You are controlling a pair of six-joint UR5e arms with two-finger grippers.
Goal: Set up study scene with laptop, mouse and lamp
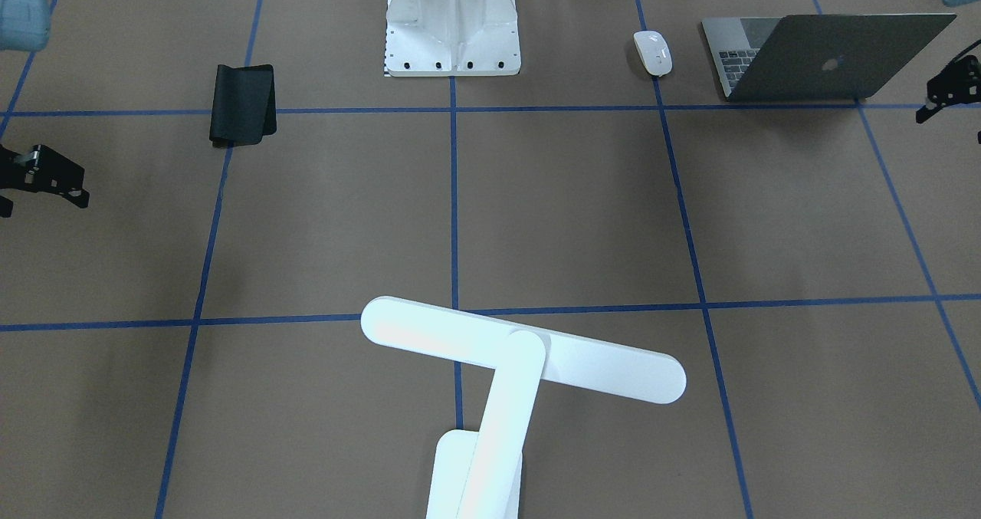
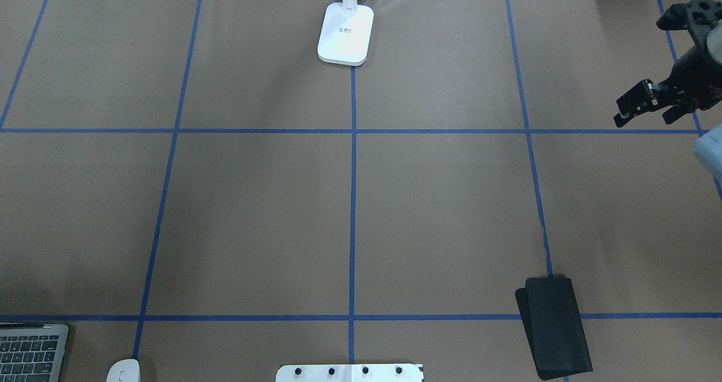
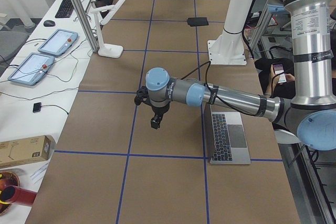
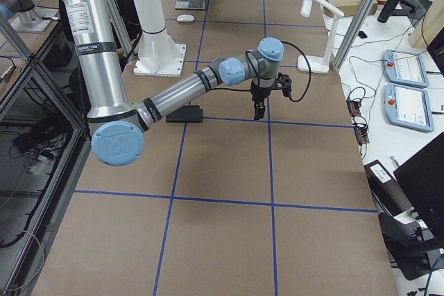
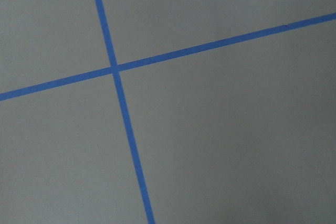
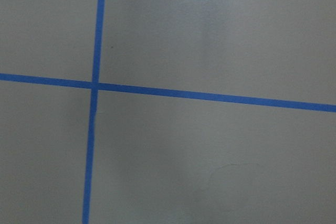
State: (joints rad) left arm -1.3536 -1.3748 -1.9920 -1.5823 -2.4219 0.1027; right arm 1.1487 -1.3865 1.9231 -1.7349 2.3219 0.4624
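Note:
The laptop [image 1: 828, 59] stands open at the robot's near left corner, its keyboard [image 2: 31, 351] toward the robot. The white mouse [image 1: 652, 52] lies just beside it, toward the table's middle; it also shows in the overhead view [image 2: 123, 370]. The lamp [image 1: 521, 350] stands at the far middle edge, its base [image 2: 346, 32] on the centre line. My left gripper [image 1: 950, 124] hovers open and empty past the laptop, partly cut off by the frame edge. My right gripper [image 2: 646, 117] hovers open and empty over the far right of the table. Both wrist views show only bare paper and blue tape.
A black pad [image 2: 555, 325] lies at the near right, partly folded. The white ribbed pedestal [image 1: 452, 24] stands at the near middle. Blue tape lines [image 2: 352, 201] grid the brown paper. Operator tablets [image 3: 39, 56] and cables lie beyond the far edge.

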